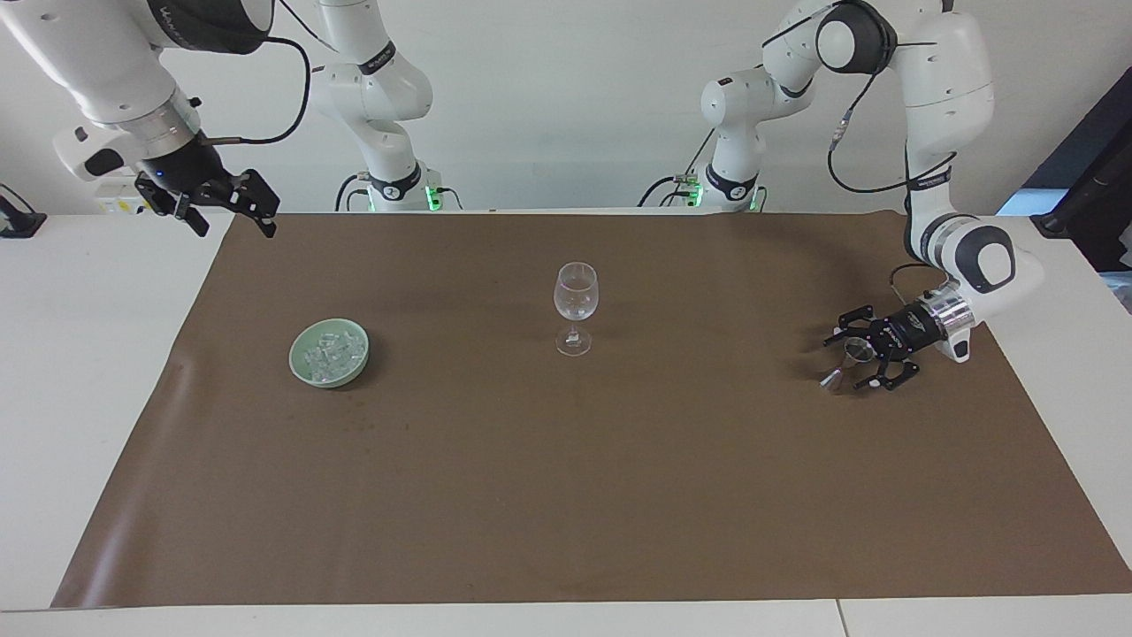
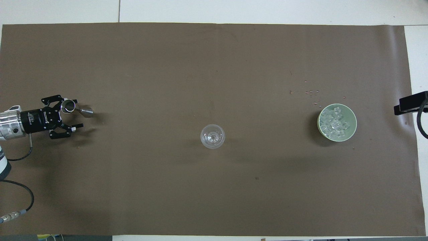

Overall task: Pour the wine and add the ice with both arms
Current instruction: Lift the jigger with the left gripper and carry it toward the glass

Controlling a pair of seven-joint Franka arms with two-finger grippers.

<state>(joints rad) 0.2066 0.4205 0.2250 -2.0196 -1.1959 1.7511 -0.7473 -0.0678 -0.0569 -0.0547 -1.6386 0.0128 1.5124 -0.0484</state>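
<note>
Left gripper (image 1: pixel 856 361) spread around jigger (image 1: pixel 847 363) standing upright; right gripper (image 1: pixel 232 205) spread, waiting; ice (image 1: pixel 329 352) in bowl (image 1: pixel 301 363) well apart from the glass.

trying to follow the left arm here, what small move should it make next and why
Probably ease the left gripper a little farther toward the metal jigger and then close. Its fingers are open around the jigger's cup but not yet gripping it, and the jigger stands upright on the brown mat. The wine glass has no wine in it. The right gripper waits, open, above the mat's edge.
</note>
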